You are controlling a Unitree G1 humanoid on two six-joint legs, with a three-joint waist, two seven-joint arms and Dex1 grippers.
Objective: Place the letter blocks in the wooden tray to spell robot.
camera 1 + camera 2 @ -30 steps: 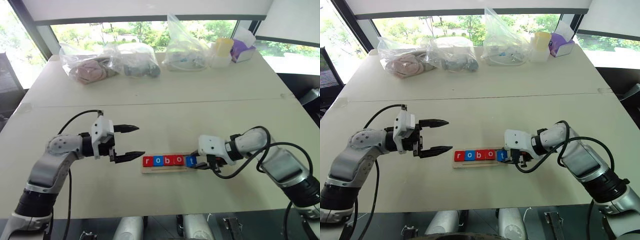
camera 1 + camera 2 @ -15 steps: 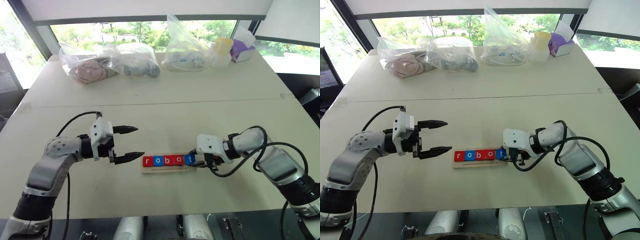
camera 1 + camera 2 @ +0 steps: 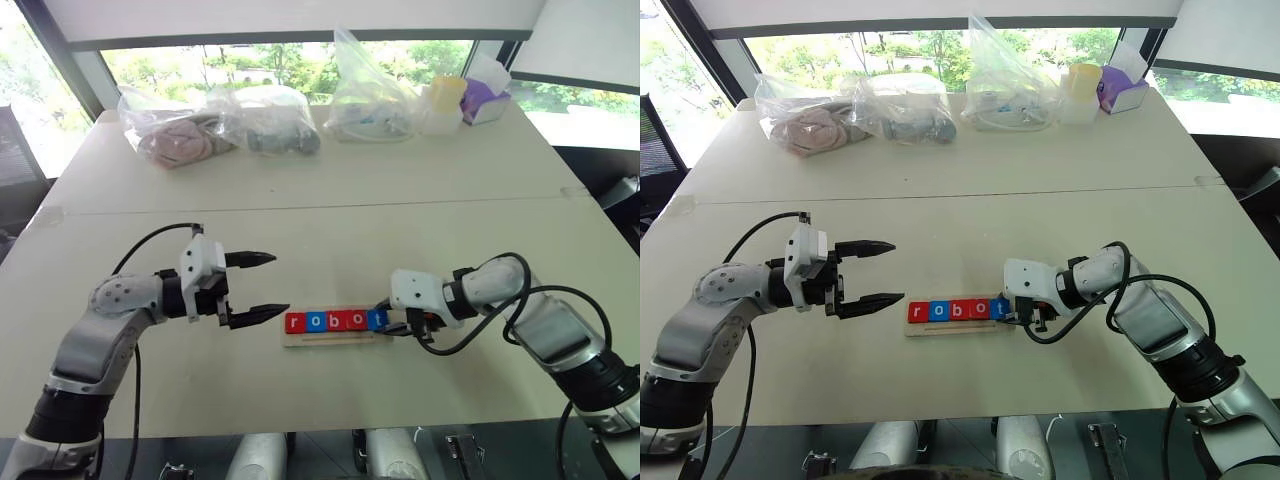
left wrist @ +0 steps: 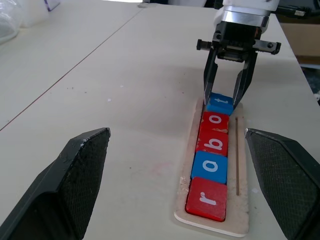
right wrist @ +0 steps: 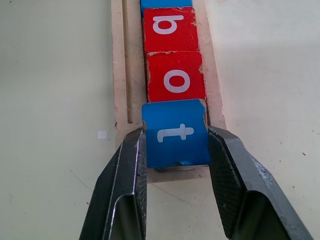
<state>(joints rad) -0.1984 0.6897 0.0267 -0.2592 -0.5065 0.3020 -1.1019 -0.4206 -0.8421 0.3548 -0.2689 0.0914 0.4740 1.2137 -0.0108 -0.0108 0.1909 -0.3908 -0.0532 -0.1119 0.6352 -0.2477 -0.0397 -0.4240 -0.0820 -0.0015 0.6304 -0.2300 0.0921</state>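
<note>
- The desk (image 3: 330, 220) carries the wooden tray (image 3: 300, 341) in front of you, between the two arms; four letter blocks read r, o, b, o along it, and the blue "t" block (image 5: 175, 132) sits at its right end.
- Your right tool (image 5: 176, 165) straddles that "t" block, its jaws narrow and flanking the block's sides, seemingly just letting go. I judge this the last step: open a little wider before lifting, then draw straight back along the tray's line so neither finger drags the block out of its slot.
- Your left tool (image 3: 257, 287) hangs wide and empty just beside the tray's left end; hold it clear of the "r" block (image 4: 207, 200).
- The right wrist view shows the "t" block butted against the red "o" block (image 5: 175, 80); the head views cannot resolve that.
- The left wrist view shows the whole row, and the right tool's fingers coming down on either side of the "t" block.
</note>
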